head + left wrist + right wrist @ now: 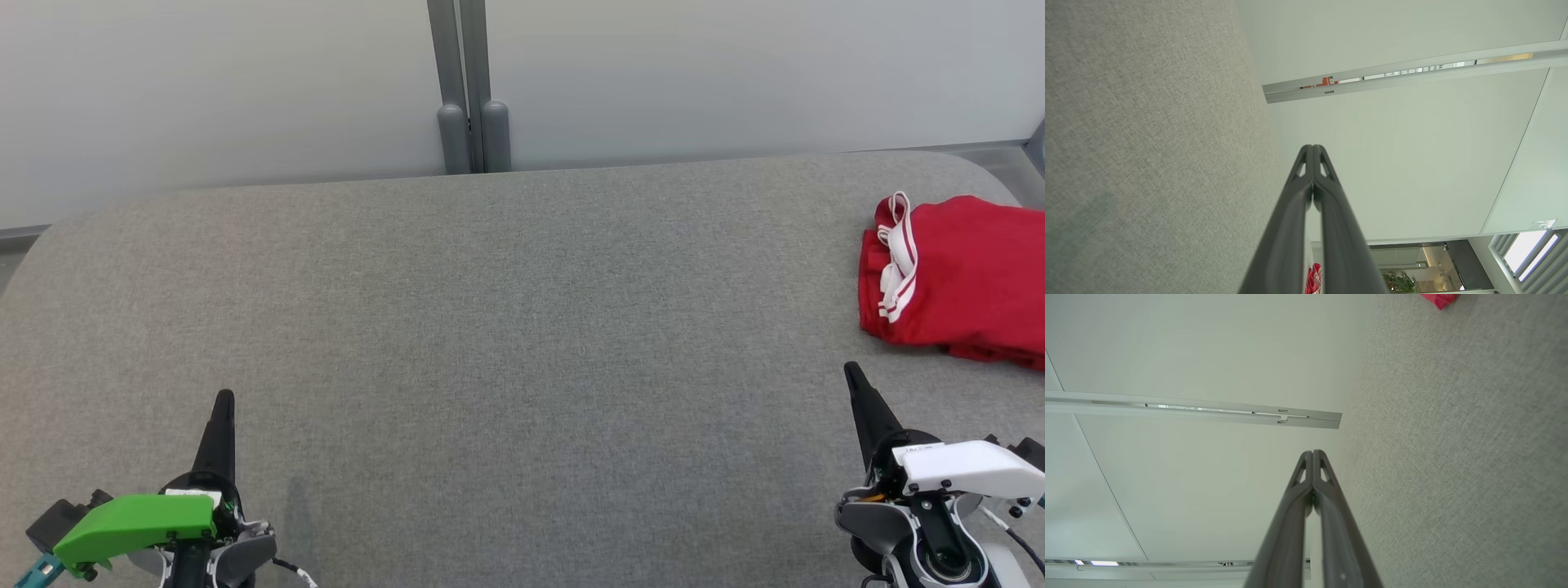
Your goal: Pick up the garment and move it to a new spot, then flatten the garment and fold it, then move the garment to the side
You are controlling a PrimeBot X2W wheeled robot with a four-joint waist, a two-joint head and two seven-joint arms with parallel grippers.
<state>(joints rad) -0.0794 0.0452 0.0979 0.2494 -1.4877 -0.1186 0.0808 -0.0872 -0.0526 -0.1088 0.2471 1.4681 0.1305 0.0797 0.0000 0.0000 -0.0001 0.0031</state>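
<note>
The garment is red with white striped trim, lying folded at the far right of the grey table, partly cut off by the picture's edge. A red corner of the garment shows at the top of the right wrist view, and a sliver of it shows between the fingers at the bottom of the left wrist view. My left gripper rests at the lower left, shut and empty; the tips of the left gripper meet. My right gripper is at the lower right, just below the garment's near left corner, shut and empty, and the right gripper has its tips together.
The grey fabric table spans the view, its rounded far edge running along a pale partition wall with a grey post at the middle.
</note>
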